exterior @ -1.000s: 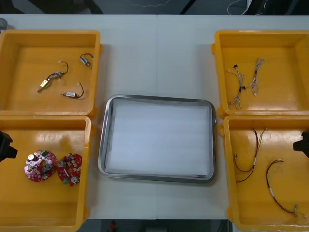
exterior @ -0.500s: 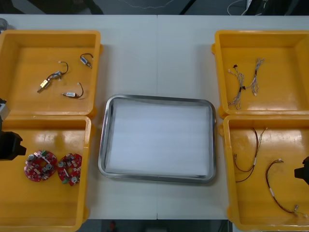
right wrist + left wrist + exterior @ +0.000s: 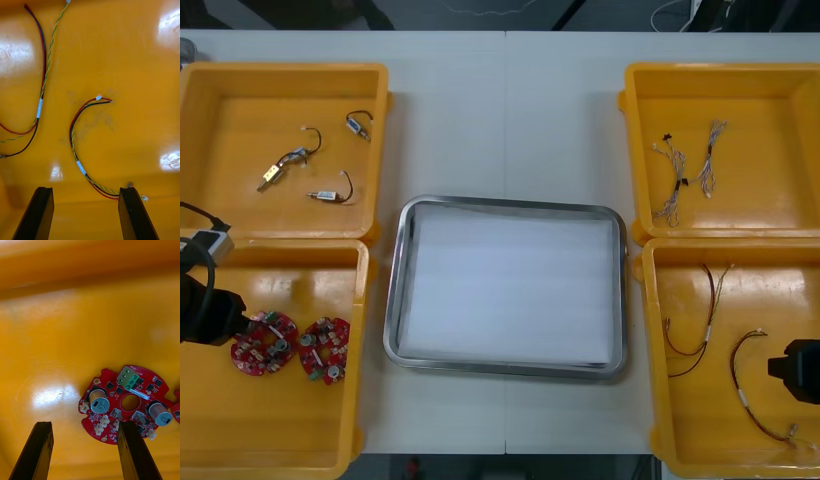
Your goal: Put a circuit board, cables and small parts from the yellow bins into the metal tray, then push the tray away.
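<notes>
L pincer (image 3: 84,424) moved in, circuit board (image 3: 114,394) beside finger (image 3: 130,448)

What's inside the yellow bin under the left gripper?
Two round red circuit boards, side by side. The open left gripper hangs over the outer board's edge, hiding some of the bin floor beneath it.

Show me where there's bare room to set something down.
The metal tray is bare inside. The table between the far left bin and far right bin, beyond the tray, is free. Crowded: the near left bin, where the open left gripper hangs beside two circuit boards, and the near right bin, with cables by the open right gripper.
</notes>
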